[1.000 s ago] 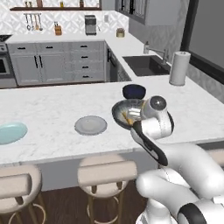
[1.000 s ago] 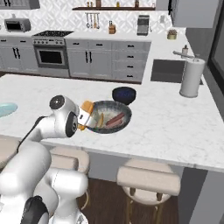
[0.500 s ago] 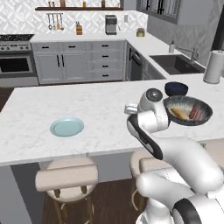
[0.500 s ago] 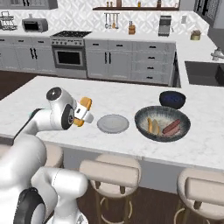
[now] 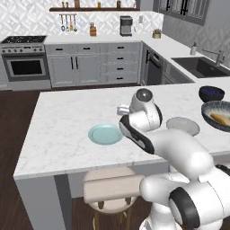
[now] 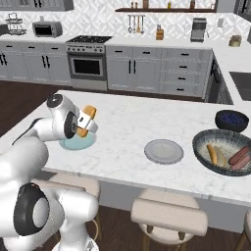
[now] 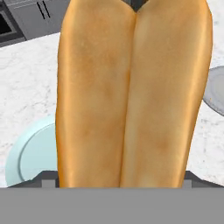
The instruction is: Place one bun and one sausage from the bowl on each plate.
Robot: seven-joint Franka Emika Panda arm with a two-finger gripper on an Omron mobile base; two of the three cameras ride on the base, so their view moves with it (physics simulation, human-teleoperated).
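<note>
You will find no readable text, label, brand, number or sign in any of the three views. The cabinet fronts, the oven, the small appliances on the back counter and the items on the wall shelf are all plain or too small and blurred to make out any lettering.
</note>
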